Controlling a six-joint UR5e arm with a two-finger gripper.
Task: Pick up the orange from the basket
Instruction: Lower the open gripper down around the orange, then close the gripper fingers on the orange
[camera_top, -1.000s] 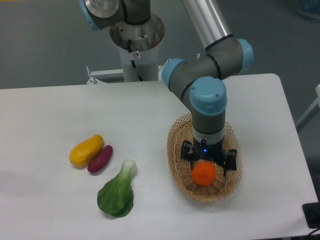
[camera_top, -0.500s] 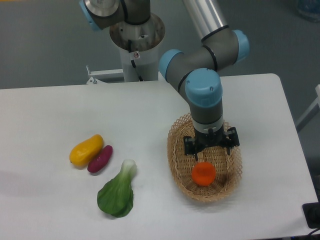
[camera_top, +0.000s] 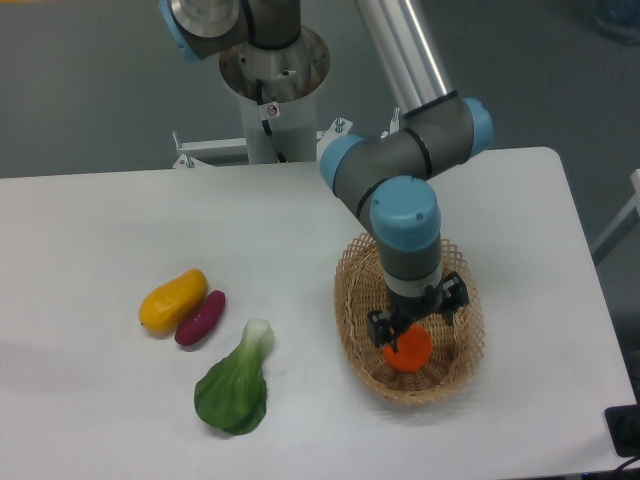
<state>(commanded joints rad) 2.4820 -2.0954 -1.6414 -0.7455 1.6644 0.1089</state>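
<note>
The orange (camera_top: 409, 350) lies in the front half of the oval wicker basket (camera_top: 352, 300) on the right of the white table. My gripper (camera_top: 414, 322) points straight down into the basket, right over the orange, and its body hides the top of the fruit. The jaws stand spread wide, one black finger (camera_top: 380, 327) at the orange's left and the other at the upper right. The orange still rests on the basket floor and I see no closed grip on it.
On the left of the table lie a yellow-orange mango-like fruit (camera_top: 171, 298), a purple sweet potato (camera_top: 200, 318) touching it, and a green bok choy (camera_top: 235, 385). The arm's base column (camera_top: 272, 95) stands at the table's back edge.
The gripper rose off the orange, leaving it in the basket. It has now come down over it again, turned clearly about its axis. The orange has not moved.
</note>
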